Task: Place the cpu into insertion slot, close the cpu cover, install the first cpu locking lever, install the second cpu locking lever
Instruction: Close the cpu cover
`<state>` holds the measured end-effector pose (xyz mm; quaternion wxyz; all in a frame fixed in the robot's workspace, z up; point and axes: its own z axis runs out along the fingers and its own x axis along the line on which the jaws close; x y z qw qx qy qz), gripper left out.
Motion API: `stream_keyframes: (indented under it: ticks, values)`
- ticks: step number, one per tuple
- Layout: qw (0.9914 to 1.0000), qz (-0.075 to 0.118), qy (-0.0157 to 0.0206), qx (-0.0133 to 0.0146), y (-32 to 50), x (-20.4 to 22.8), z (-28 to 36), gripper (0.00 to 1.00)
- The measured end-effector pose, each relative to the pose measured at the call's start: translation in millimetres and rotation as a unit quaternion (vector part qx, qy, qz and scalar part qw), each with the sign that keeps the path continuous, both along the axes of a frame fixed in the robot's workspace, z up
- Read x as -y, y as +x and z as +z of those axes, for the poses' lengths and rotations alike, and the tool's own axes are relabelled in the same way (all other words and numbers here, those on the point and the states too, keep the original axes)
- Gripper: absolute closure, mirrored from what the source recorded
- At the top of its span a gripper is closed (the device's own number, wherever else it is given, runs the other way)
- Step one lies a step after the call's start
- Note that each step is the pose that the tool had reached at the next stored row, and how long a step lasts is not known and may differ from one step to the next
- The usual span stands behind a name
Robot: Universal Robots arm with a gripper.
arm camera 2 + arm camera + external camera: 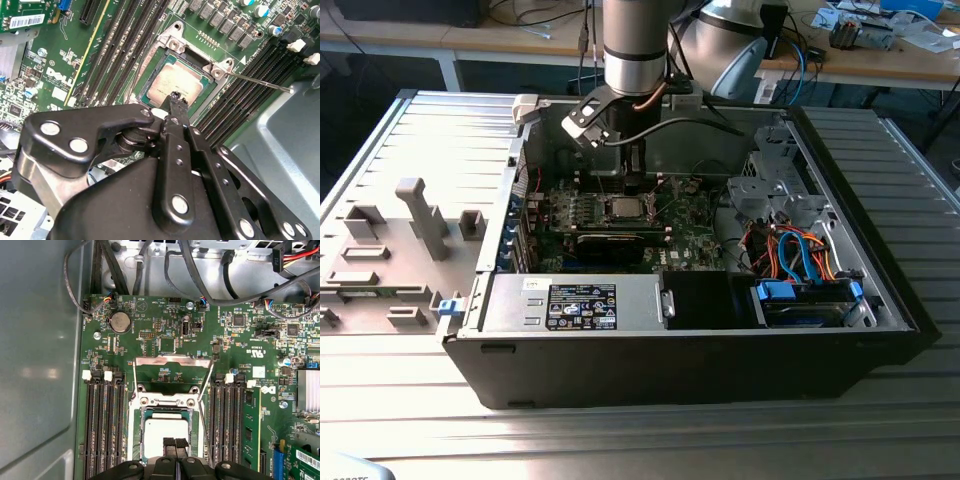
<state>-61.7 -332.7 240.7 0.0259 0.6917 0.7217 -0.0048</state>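
Ribbed metal worktop sits nearest in the exterior view, w/ the open PC case across its middle. By the worktop's edge on the exterior view's left lies a grey panel. Next, along the case's near wall, comes the power supply. Arm drops straight down from above, wrist vertical, pincer aimed at the motherboard approx. mid-case. Blue drive caddy sits in the case's near corner on the exterior view's right.

Both wrist views give the close detail: pincer is clenched, tips together, nothing between them. Cpu lies flat in its socket, directly under the tips; whether they touch, can't tell. First wrist view has the cpu cover raised open on the socket's side away from the pincer. Second wrist view has a thin lever rod beside the socket, its free end out over the memory slots.
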Motion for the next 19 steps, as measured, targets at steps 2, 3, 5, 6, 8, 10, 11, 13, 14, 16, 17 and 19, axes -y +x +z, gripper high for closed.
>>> stream_keyframes:
  ticks: [2, 3, 5, 6, 8, 10, 11, 13, 14, 16, 17, 19]
  values:
    - [1.00000, 0.000, 0.0000, 0.0000, 0.8, 0.1, 0.0, 0.89]
    - [1.00000, 0.000, -0.0001, -0.0001, 2.6, 0.3, 0.1, 0.89]
    - [1.00000, 0.000, 0.0000, 0.0000, 7.2, 0.8, 0.0, 0.89]
    - [1.00000, 0.000, 0.0001, 0.0000, 9.7, 1.0, 0.0, 0.89]
    - [1.00000, 0.000, 0.0005, -0.0002, 14.7, 1.1, 0.3, 0.89]
    - [0.99998, 0.000, 0.0062, -0.0004, 22.2, 1.1, 2.2, 0.89]
    - [0.99992, 0.000, 0.0127, -0.0005, 25.5, 1.1, 5.1, 0.89]
    - [0.99981, 0.000, 0.0197, -0.0004, 27.6, 1.1, 11.9, 0.89]
    - [0.99975, 0.000, 0.0224, -0.0004, 28.0, 1.1, 14.0, 0.89]
    - [0.99962, 0.001, 0.0274, -0.0004, 28.6, 1.1, 18.0, 0.89]
    - [0.99956, 0.001, 0.0297, -0.0004, 28.8, 1.1, 20.6, 0.89]
    - [0.99923, 0.002, 0.0391, -0.0005, 28.9, 1.1, 29.4, 0.89]
